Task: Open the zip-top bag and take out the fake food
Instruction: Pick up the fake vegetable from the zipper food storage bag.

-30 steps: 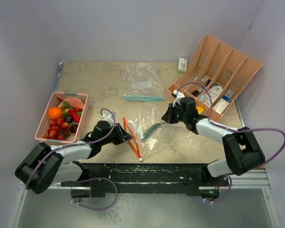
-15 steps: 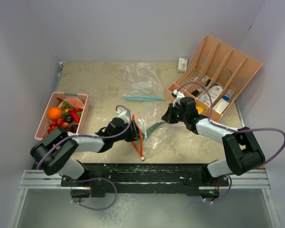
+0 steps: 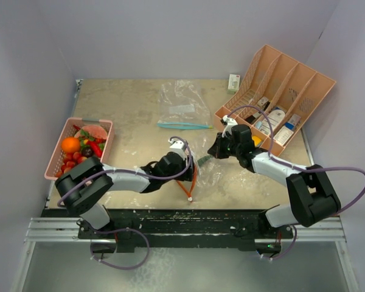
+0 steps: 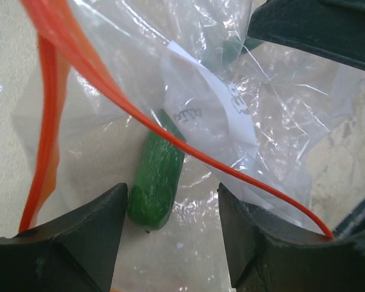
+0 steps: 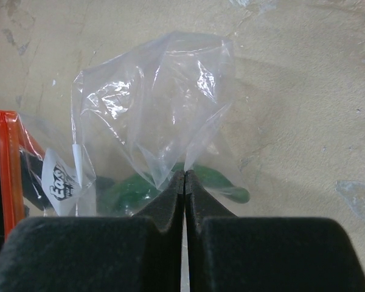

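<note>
1. The left arm [image 3: 123, 179] stretches low over the bench [image 3: 128, 103] from its base toward the centre, forearm nearly level.
2. The left end effector [image 4: 170, 213] has its two black fingers [image 4: 73, 243] standing apart, clamping nothing.
3. The right arm [image 3: 274, 164] reaches forward and to the left, elbow bent.
4. The right end effector [image 5: 185, 182] has its black fingers pressed together, pinching a fold of the clear plastic zip-top bag [image 5: 152, 109].

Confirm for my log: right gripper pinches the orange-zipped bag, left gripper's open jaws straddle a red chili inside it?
Wrong colour: the left wrist view shows a green piece between the jaws of the left gripper. The right gripper pinches the bag.
</note>
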You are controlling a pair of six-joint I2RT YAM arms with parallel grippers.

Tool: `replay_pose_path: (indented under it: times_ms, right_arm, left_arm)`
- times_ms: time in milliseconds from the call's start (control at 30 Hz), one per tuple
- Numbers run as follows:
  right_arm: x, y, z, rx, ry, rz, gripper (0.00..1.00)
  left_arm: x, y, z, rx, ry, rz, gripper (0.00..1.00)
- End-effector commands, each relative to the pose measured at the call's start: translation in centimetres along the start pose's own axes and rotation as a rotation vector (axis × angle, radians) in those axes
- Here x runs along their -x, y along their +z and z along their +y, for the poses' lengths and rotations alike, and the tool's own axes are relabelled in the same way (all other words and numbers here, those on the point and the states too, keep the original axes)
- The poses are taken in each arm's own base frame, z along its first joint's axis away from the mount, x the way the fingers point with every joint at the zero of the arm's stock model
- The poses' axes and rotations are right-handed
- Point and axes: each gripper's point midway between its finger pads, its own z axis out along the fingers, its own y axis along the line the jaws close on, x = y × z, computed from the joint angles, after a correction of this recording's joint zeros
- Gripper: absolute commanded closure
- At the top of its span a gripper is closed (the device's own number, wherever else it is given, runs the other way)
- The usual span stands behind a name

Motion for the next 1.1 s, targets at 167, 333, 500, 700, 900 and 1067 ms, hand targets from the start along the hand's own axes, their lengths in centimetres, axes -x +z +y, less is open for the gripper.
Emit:
replay_pose_path:
  times_ms: [167, 333, 500, 700, 900, 1067]
  right_arm:
    - [0.7, -0.7, 0.7, 0.026, -0.01, -0.022, 1.0]
    - [0.7, -0.7, 0.6, 0.02, -0.012, -0.023, 1.0]
    - [0.9, -0.5, 0.3, 0.001, 0.012, -0.036, 1.0]
    - [1.9, -0.3, -0.2, -0.037, 0.028, -0.063, 1.0]
    - [2.6, 0.0, -1.0, -0.072, 0.037, -0.072, 1.0]
    - [3.2, 0.0, -1.6, -0.087, 0.06, -0.081, 1.0]
  left_arm:
    - [-2.0, 2.6, 0.4, 0.197, 0.221, 0.037, 0.49]
    - [-2.0, 2.0, 0.0, 0.184, 0.197, 0.036, 0.8]
    - [-0.5, -0.2, -2.3, 0.094, 0.194, 0.039, 0.86]
    - [-0.1, -4.6, -4.7, -0.035, 0.203, 0.098, 0.87]
    - [0.3, -9.8, -3.7, -0.047, 0.126, 0.193, 0.87]
    - [0.4, -12.7, -0.3, 0.043, 0.059, 0.295, 0.88]
